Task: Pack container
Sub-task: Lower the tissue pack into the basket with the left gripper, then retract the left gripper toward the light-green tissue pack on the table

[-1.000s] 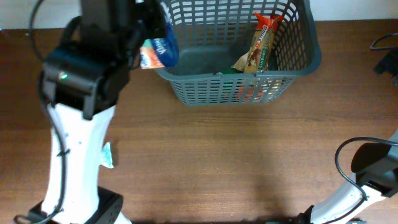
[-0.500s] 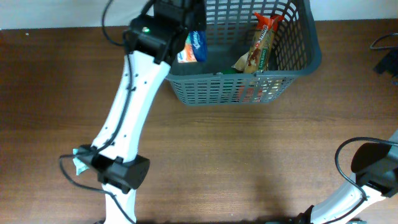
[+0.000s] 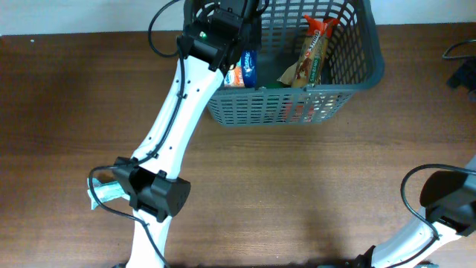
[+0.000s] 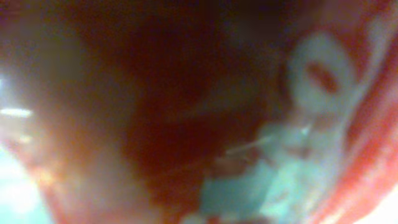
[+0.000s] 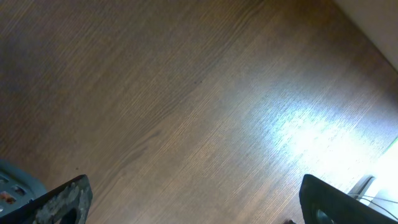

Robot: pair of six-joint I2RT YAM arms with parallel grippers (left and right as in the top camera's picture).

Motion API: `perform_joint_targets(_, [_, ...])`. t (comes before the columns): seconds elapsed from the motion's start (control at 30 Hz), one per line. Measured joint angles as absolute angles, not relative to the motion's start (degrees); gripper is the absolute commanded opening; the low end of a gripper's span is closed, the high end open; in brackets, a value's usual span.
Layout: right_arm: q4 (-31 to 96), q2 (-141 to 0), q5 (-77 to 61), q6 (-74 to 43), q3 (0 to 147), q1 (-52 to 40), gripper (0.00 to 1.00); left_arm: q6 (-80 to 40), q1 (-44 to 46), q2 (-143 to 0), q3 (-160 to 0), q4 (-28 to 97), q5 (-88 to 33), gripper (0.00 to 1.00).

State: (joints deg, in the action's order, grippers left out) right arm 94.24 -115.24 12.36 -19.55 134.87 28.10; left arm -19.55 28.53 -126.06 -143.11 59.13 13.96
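Note:
The container (image 3: 372, 74), a dark grey lattice basket, stands at the back of the table. My left gripper (image 3: 236, 53) reaches over its left wall, fingers hidden under the wrist. A blue, white and orange snack pack (image 3: 243, 69) sits just below it, inside the basket against the left wall. The left wrist view is a blur of red, white and teal wrapper (image 4: 298, 143) pressed close to the lens, so the jaws do not show. My right gripper (image 5: 196, 205) stands open over bare wood, holding nothing.
An orange-brown bar wrapper (image 3: 312, 52) leans in the basket's right half, with a green item (image 3: 275, 84) beside it and something red (image 3: 297, 112) behind the front lattice. A teal packet (image 3: 104, 193) lies by the left arm's base. A black object (image 3: 465, 71) sits at the right edge.
My left arm has swung right from outside the basket's left rim to over its inside, carrying the snack pack right and down into the basket. The right arm has not moved.

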Motion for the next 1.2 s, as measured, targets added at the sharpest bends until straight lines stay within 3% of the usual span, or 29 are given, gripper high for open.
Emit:
perform_joint_targets(0.07, [94.2, -115.3, 12.4, -19.5, 134.9, 28.1, 0.99, -19.6, 28.6, -126.1, -143.1, 59.1, 14.0, 0.34])
perform_joint_targets(0.23, [94.2, -115.3, 12.4, -19.6, 134.9, 28.1, 0.99, -19.6, 28.6, -126.1, -143.1, 59.5, 14.0, 0.47])
perform_joint_targets(0.4, [94.2, -115.3, 12.4, -19.6, 134.9, 28.1, 0.99, -19.6, 28.6, -126.1, -143.1, 60.1, 14.0, 0.50])
perform_joint_targets(0.53, [94.2, -115.3, 12.4, -19.6, 134.9, 28.1, 0.99, -19.7, 28.6, -126.1, -143.1, 60.6, 14.0, 0.69])
perform_joint_targets(0.57, [94.2, -115.2, 12.4, -19.6, 134.8, 28.1, 0.99, -19.9, 28.6, -126.1, -143.1, 60.6, 14.0, 0.82])
perform_joint_targets(0.67, [94.2, -115.2, 12.4, -19.6, 134.8, 28.1, 0.99, -19.9, 28.6, -126.1, -143.1, 60.7, 14.0, 1.00])
perform_joint_targets(1.2, [94.2, -115.2, 12.4, -19.5, 134.8, 28.1, 0.99, -16.7, 27.2, -121.4, -143.3, 66.2, 18.4, 1.00])
